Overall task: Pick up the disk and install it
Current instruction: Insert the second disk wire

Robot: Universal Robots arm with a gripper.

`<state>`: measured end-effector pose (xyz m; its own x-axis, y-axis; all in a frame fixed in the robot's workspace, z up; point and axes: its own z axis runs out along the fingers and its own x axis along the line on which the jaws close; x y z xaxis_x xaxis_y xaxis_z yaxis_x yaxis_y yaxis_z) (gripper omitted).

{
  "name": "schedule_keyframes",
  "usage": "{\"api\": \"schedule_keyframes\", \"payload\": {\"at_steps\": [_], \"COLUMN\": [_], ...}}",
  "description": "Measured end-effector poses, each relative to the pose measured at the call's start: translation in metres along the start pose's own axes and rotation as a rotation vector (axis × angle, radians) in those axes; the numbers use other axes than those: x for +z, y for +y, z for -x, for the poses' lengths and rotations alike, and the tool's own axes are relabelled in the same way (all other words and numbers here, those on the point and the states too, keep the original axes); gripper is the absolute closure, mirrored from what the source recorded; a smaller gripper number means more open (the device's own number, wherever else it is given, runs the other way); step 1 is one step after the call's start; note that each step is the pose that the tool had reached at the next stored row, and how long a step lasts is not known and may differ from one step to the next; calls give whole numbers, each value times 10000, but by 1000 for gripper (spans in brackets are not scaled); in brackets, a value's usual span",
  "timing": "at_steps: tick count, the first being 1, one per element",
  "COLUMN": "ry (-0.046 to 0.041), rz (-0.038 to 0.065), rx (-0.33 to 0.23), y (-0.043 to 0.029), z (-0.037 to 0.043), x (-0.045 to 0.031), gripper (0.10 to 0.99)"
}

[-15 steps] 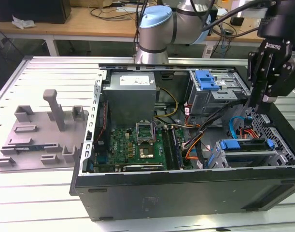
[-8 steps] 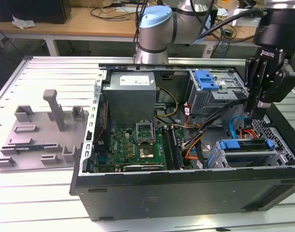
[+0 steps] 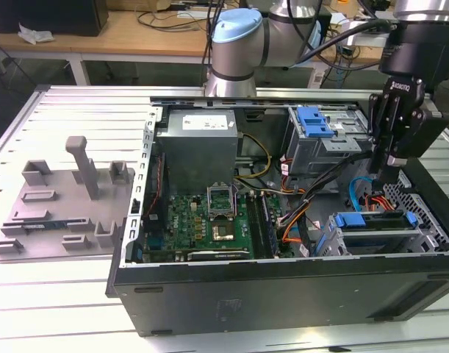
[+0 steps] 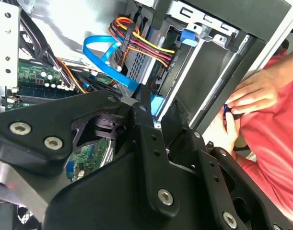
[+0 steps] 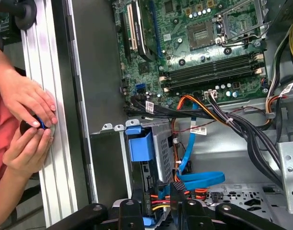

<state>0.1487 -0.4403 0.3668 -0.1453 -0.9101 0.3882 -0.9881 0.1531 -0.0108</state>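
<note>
Claw: my claw (image 3: 386, 173) hangs just above the drive cage at the exterior view's right. My own black linkage blocks the tips in both wrist views, so I cannot tell whether it is spread or pinching anything.
Table: the ribbed aluminium table (image 3: 70, 103) carries everything. Its near edge is cut off.
Computer case: the computer case (image 3: 283, 294) lies on its side with the panel off, I judge so that I can reach straight down into it.
Grey fixture: a moulded grey fixture (image 3: 62, 198) sits right beside the case on the exterior view's left, with a thin memory stick resting in it.
Power supply: the power supply (image 3: 198, 143) stands at the back of the case, and its leads trail toward the cage.
Motherboard: the motherboard (image 3: 209, 213) lies flat on the case floor with its socket bare.
Disk: the disk (image 3: 372, 220) lies in the lower cage directly under my claw, with the blue carrier edge uppermost. It looks slid into its bay, but whether it is fully home is hidden by the cage walls.
Blue cable: a flat blue cable (image 5: 194, 177) loops beside the cage, and its plug end is lost behind my wrist.
Person's hands: two hands (image 5: 29, 100) rest outside the case wall around something small and dark — too small to name.
</note>
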Motion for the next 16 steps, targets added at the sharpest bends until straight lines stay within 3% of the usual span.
{"api": "schedule_keyframes", "payload": {"at_steps": [16], "ry": [0], "rz": [4], "rx": [10], "y": [1], "z": [38], "x": [90], "gripper": [725]}}
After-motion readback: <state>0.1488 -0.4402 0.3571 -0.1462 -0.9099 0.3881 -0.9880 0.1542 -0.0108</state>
